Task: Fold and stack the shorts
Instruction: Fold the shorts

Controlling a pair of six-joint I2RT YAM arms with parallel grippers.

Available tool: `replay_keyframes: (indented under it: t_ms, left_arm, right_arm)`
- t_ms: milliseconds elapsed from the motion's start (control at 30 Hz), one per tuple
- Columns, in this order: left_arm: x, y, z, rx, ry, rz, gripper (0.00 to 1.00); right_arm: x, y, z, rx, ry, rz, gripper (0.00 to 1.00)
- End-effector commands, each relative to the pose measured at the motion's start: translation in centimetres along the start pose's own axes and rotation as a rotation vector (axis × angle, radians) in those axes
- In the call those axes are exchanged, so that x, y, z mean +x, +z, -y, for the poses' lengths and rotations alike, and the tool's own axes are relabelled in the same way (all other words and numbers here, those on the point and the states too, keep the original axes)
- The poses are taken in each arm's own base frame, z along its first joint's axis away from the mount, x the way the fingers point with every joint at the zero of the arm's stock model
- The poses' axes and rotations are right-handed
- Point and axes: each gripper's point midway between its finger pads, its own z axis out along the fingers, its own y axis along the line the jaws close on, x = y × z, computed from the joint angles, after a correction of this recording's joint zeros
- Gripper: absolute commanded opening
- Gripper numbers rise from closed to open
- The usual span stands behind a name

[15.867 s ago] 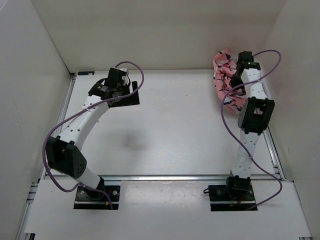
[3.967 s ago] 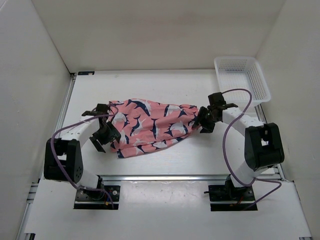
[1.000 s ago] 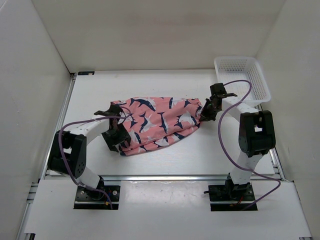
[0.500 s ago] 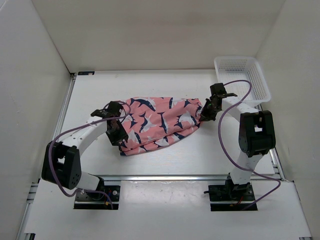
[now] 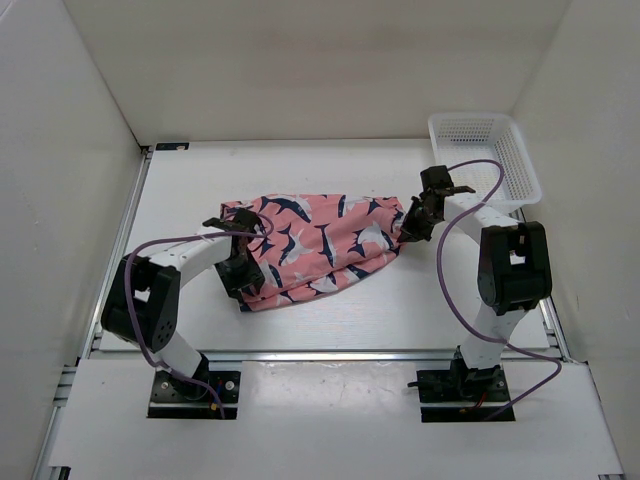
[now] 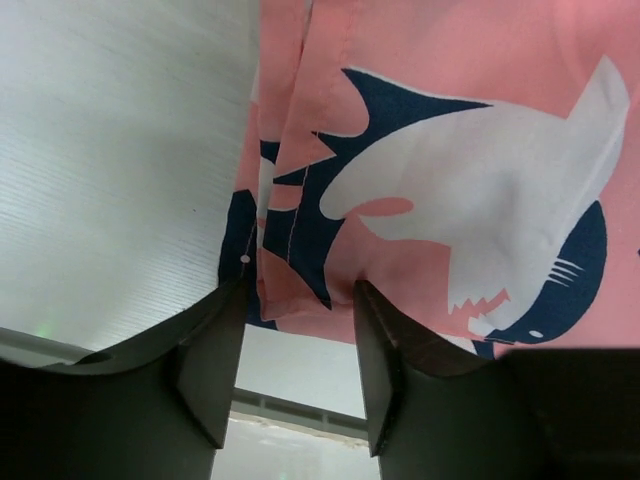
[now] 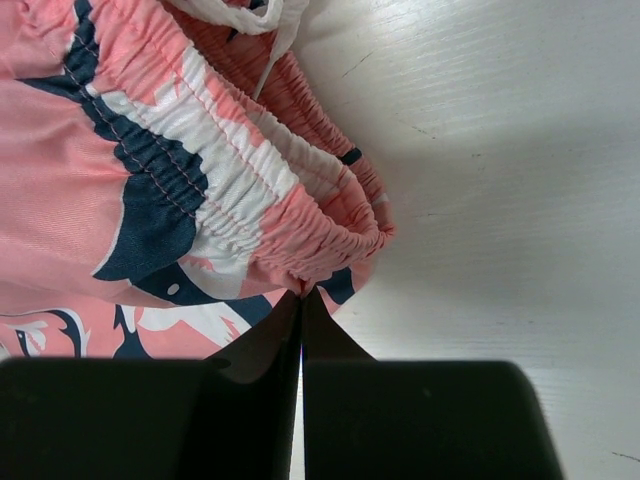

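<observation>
Left wrist view: left gripper parted, fingers astride the hem of the shorts, not clamped. Right gripper pinched tight on the elastic waistband end. Shorts lie spread out mid-table between both arms, basket apart, far right.

My left arm folds low near its base, forearm reaching right, and my left gripper has its two fingers parted. My right arm hooks leftward, with my right gripper pinched closed on the shorts' edge.
</observation>
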Motion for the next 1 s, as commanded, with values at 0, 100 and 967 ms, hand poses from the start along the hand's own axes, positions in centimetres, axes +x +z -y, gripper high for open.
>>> replay_keyframes:
  t_ms: [0, 100, 967]
  left_arm:
    - [-1.1, -0.6, 0.4, 0.01, -0.012, 0.057, 0.56]
    - [-1.1, -0.1, 0.4, 0.003, -0.011, 0.052, 0.49]
    - [-2.0, -9.8, -0.2, 0.168, -0.045, 0.183, 0.1]
  right_arm:
    - [-0.6, -1.2, -0.8, -0.037, -0.014, 0.037, 0.0]
    - [-0.7, -1.4, -1.0, -0.042, -0.015, 0.045, 0.0]
    - [-2.2, -6.7, -3.2, -0.105, -0.058, 0.142, 0.0]
